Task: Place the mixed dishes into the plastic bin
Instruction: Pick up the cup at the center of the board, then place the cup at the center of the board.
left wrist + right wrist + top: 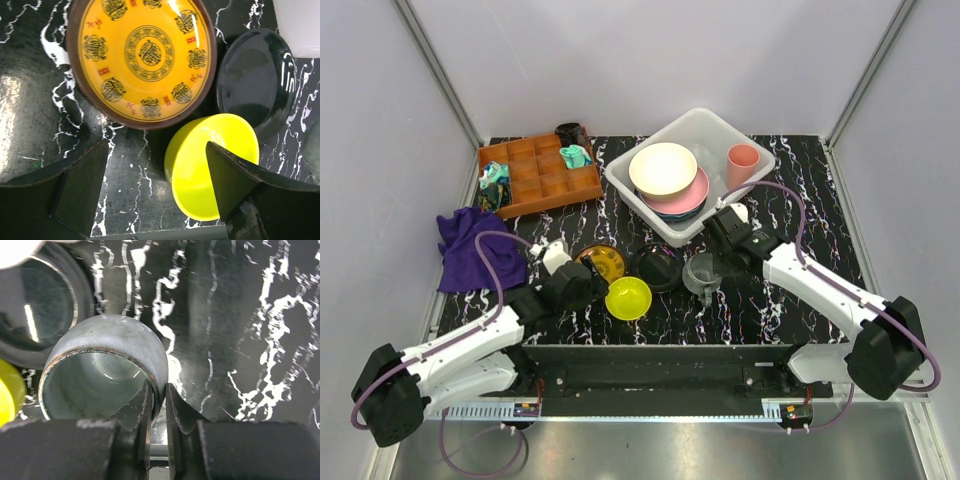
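1. At the far left, the purple cloth (470,250) and the brown wooden compartment tray (540,175) are lying outside your job; you are leaving both alone.
2. Your left gripper (157,170) is hovering with its jaws spread wide and holding nothing, just over the near-left rim of the small yellow plastic-looking bowl (210,165). That bowl is sitting on the table near the front, left of centre. It is probably light and smooth, so you are better off pinching its rim, one finger inside and one outside.
3. Just beyond it, the brown-rimmed orange patterned dish (142,60) is resting flat. It is likely ceramic, stiff and breakable; take it by the raised edge.
4. To the right of that, the glossy black round saucer (255,82) is lying low and looking slippery. Its thin edge is offering little purchase.
5. Your right gripper (159,395) is nearly closed, pinching the wall of the grey glazed mug (105,370), one finger inside the mouth, one outside. I cannot tell whether the mug is off the table. It is probably heavy for a rim pinch and may swing.
6. The translucent white rectangular plastic bin (642,207) is sitting at the back, just right of centre, holding a cream bowl (663,168) on stacked plates and a pink cup (742,162).
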Robot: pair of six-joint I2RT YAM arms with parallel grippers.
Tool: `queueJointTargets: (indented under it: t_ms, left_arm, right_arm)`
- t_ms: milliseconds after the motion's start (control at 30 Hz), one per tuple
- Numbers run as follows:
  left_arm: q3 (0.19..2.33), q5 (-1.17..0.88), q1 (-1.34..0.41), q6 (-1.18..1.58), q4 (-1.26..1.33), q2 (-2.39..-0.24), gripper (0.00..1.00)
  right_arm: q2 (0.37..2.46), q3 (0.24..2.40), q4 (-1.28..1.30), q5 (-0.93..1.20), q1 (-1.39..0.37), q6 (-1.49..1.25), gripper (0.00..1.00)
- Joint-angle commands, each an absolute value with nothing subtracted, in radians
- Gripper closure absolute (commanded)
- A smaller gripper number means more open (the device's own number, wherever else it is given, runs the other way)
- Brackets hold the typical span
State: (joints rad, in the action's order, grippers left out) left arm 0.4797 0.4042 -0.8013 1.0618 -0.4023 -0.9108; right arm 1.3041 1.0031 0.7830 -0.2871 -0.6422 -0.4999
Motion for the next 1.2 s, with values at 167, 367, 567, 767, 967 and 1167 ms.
queueJointTargets:
  t_ms: [167,367,567,767,967,1167]
  left_arm:
    - [0.457,0.422,-0.764,1.043,-0.379,-0.874,0.18]
    - [0.456,0.416,-0.753,1.04,-0.377,-0.884,0.18]
    - [0.459,0.413,-0.749,1.037,-0.382,-0.887,0.18]
    - [0.459,0.41,-0.747,1.04,-0.38,-0.887,0.18]
    - [0.451,0.411,-0.746,1.042,-0.382,-0.884,0.18]
    - [0.445,0.414,-0.744,1.046,-0.382,-0.874,0.18]
  right_arm:
    - [1.255,0.968,0.781,-0.367,-0.638,-0.549,1.0]
    - [1.273,0.936,0.779,-0.356,-0.635,-0.563,1.0]
    - [1.293,0.919,0.762,-0.339,-0.63,-0.565,0.99]
    - [1.31,0.92,0.761,-0.327,-0.629,-0.566,0.94]
    - [1.312,0.92,0.758,-0.324,-0.629,-0.565,0.9]
    - [1.313,0.92,0.759,-0.319,-0.627,-0.561,0.75]
